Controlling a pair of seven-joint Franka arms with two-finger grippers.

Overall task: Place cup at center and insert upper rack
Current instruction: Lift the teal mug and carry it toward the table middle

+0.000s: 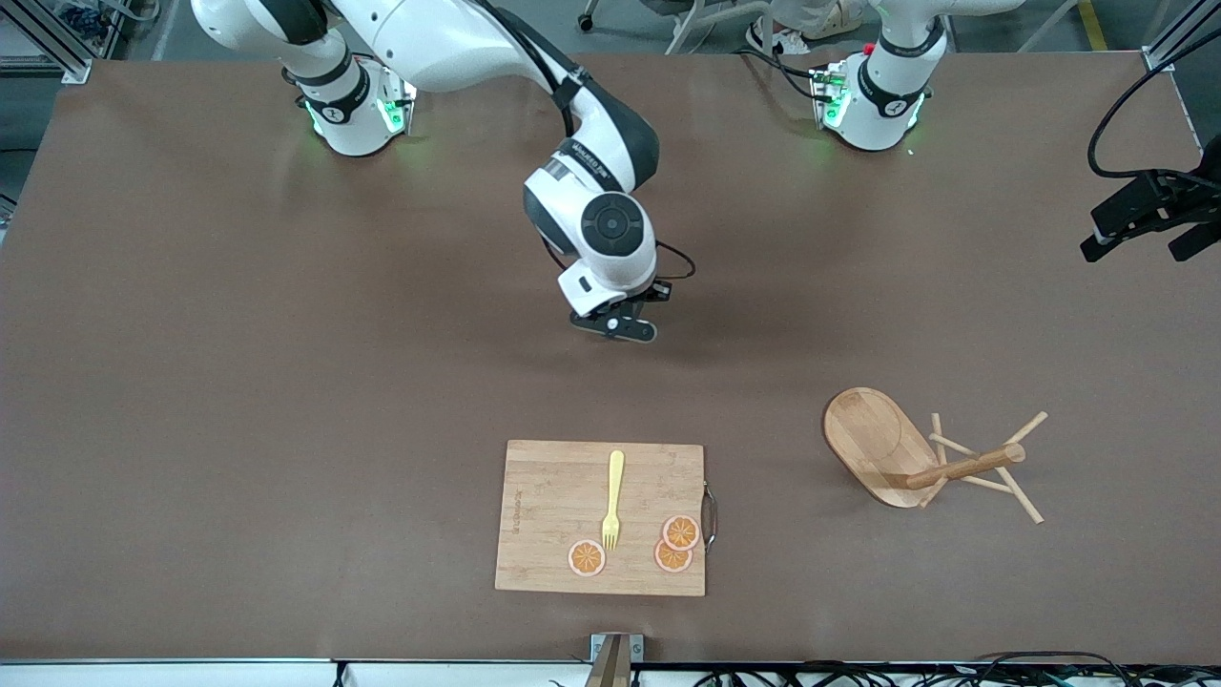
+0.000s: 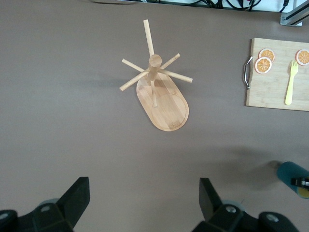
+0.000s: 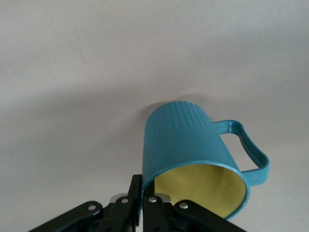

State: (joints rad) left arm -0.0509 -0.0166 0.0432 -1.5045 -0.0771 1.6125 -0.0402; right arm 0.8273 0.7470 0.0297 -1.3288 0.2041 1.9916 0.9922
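Right now the right gripper (image 1: 618,324) hangs over the middle of the table (image 1: 238,382), and its fingers are pinched together on the rim of the cup (image 3: 190,152), one inside the yellow lining and one outside the teal wall. A rim pinch like that lets the cup hang below the hand with its base free. From the wrist view the cup's bottom seems to meet its own shadow on the table, but it is still held in the air, a little above the surface. The handle sticks out sideways, clear of the fingers. From the front the cup is hidden under the wrist.

The left gripper (image 2: 145,205) waits high at the left arm's end of the table, its fingers spread wide with nothing between them. It looks straight down on the rack (image 1: 930,460), which suggests it is parked there ready for that part of the job.

The rack stands on its oval base, well apart from the cup and nearer the front camera, toward the left arm's end. Its pegs fan out around the top of the post.

A board (image 1: 601,517) lies nearer the front camera than the cup, carrying a fork (image 1: 612,500) and three orange slices (image 1: 672,544). It looks like no part of the job, so it stays out of the way.
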